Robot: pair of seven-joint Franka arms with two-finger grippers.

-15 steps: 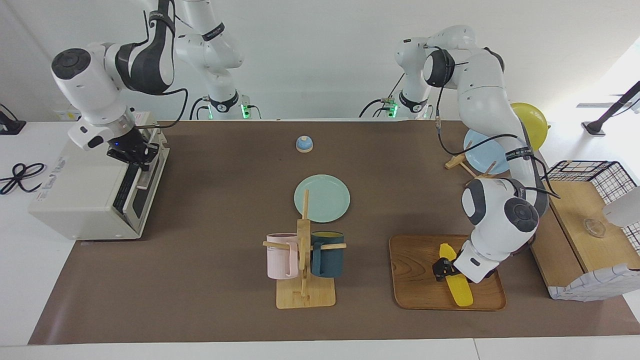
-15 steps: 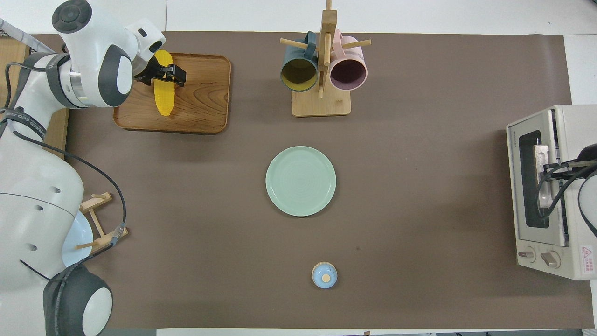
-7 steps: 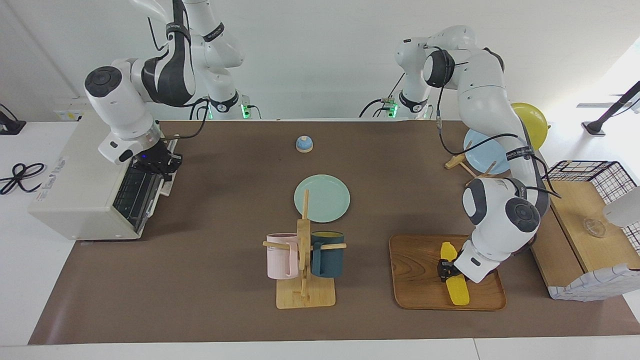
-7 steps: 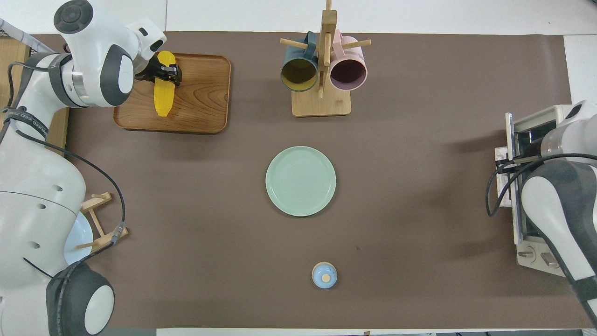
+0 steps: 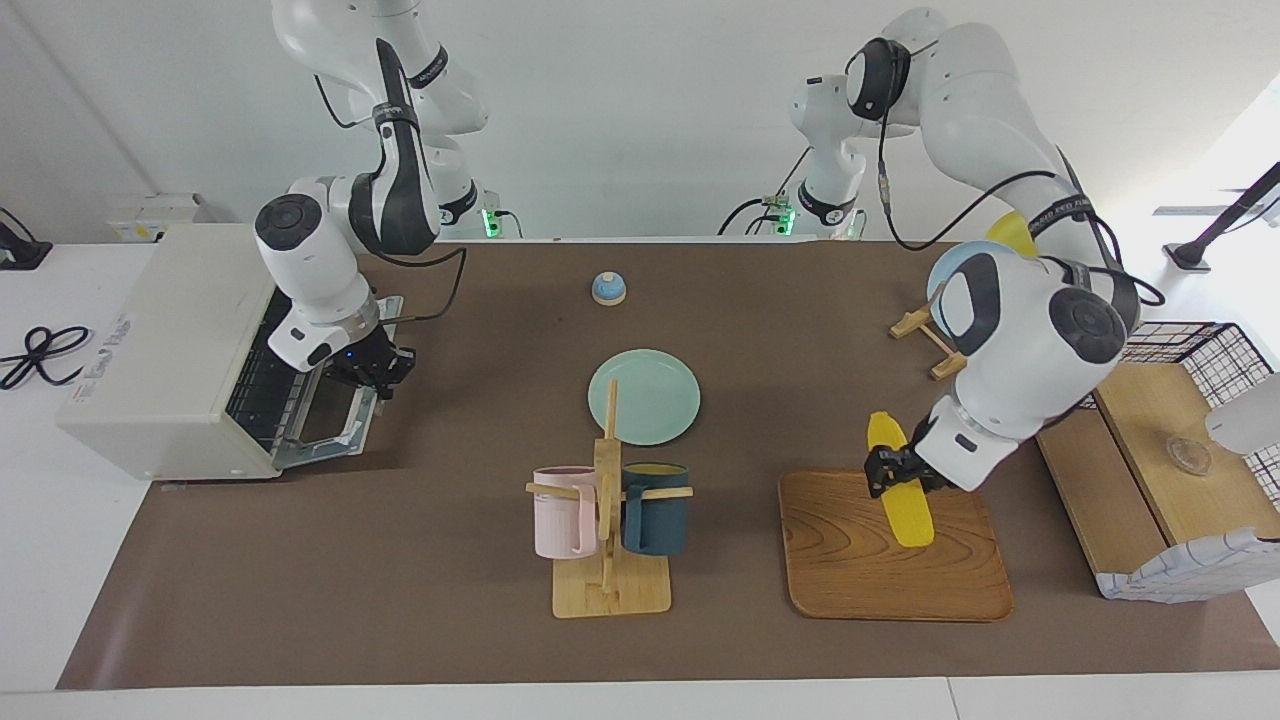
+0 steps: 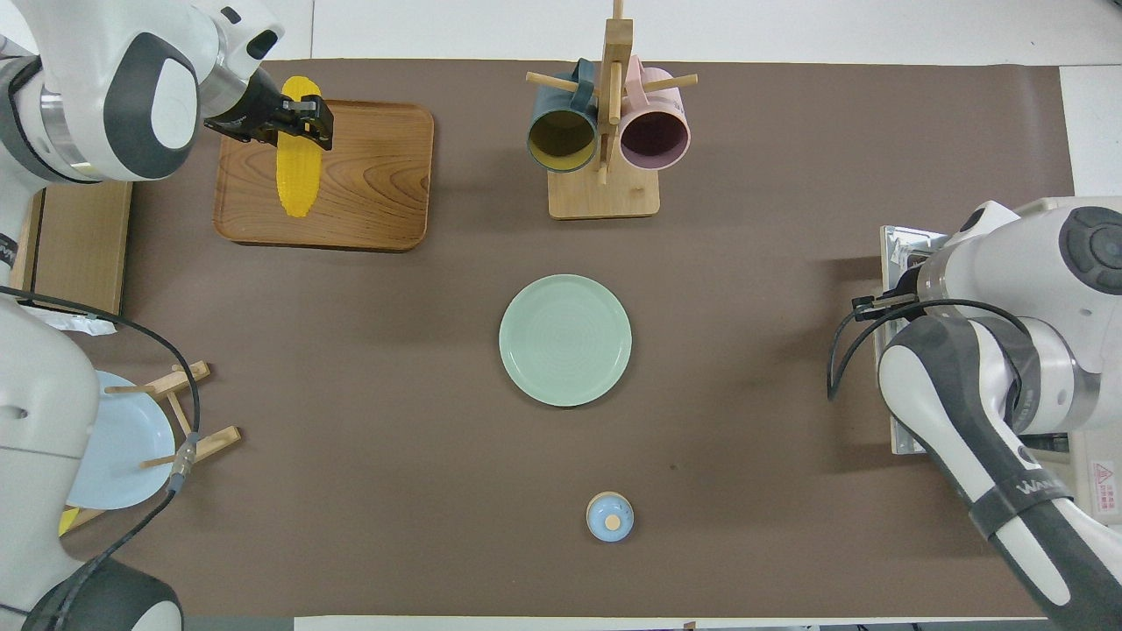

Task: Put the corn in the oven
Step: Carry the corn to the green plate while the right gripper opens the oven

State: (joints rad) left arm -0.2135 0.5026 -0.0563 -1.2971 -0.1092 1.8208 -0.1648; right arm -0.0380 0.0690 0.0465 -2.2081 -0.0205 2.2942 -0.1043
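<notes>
My left gripper [image 5: 893, 470] is shut on the yellow corn [image 5: 903, 500] and holds it tilted, a little above the wooden tray [image 5: 850, 560]. In the overhead view the left gripper [image 6: 294, 118] grips the corn [image 6: 294, 175] near its upper end, over the tray [image 6: 377, 193]. The cream-white oven [image 5: 170, 340] stands at the right arm's end of the table. Its door [image 5: 325, 432] is dropped open and the rack shows inside. My right gripper [image 5: 375, 372] is at the door's free edge, shut with nothing in it, pushing the door down. In the overhead view the right arm hides most of the oven [image 6: 1103, 478].
A green plate [image 5: 645, 395] lies mid-table. A mug rack [image 5: 608, 520] with a pink and a dark blue mug stands farther from the robots. A small blue bell [image 5: 608, 288] sits nearer the robots. A blue plate in a wooden stand [image 6: 131, 438] and a wooden box [image 5: 1160, 450] are at the left arm's end.
The right gripper pushed the oven door from partly open down to wide open. The left gripper lifted the corn off the tray and moved it a little toward the robots.
</notes>
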